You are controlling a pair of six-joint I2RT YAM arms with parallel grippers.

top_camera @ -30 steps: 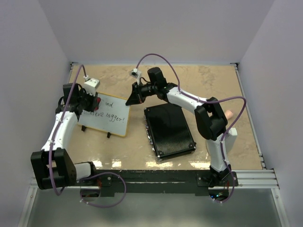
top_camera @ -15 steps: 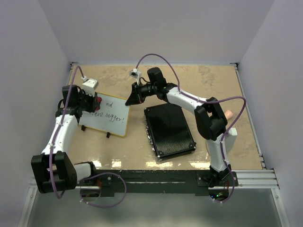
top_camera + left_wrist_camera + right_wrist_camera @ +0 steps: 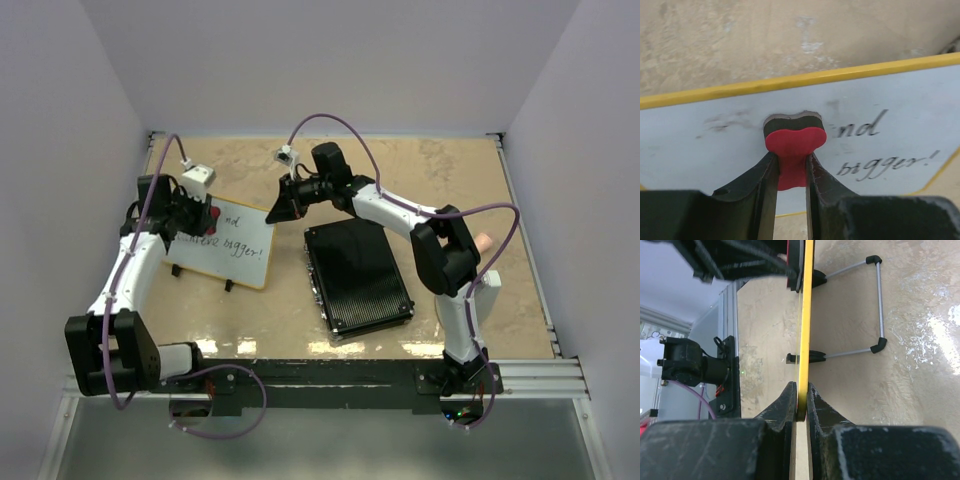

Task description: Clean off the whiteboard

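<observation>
The whiteboard (image 3: 235, 250) stands on its black feet at the left of the table, with black handwriting on it. My left gripper (image 3: 203, 218) is shut on a red eraser (image 3: 792, 145) and presses it on the board's upper left face (image 3: 700, 155), left of the words "and bigger!" (image 3: 880, 150). Faint smudges show beside the eraser. My right gripper (image 3: 277, 207) is shut on the board's yellow top right edge (image 3: 806, 315), which the right wrist view shows edge-on with its wire stand (image 3: 879, 300).
A black ribbed rectangular case (image 3: 357, 278) lies flat just right of the whiteboard, under my right arm. White walls enclose the table on three sides.
My left gripper with the eraser has slid left and then back right along the board's upper part. The right gripper and the board have stayed still.
</observation>
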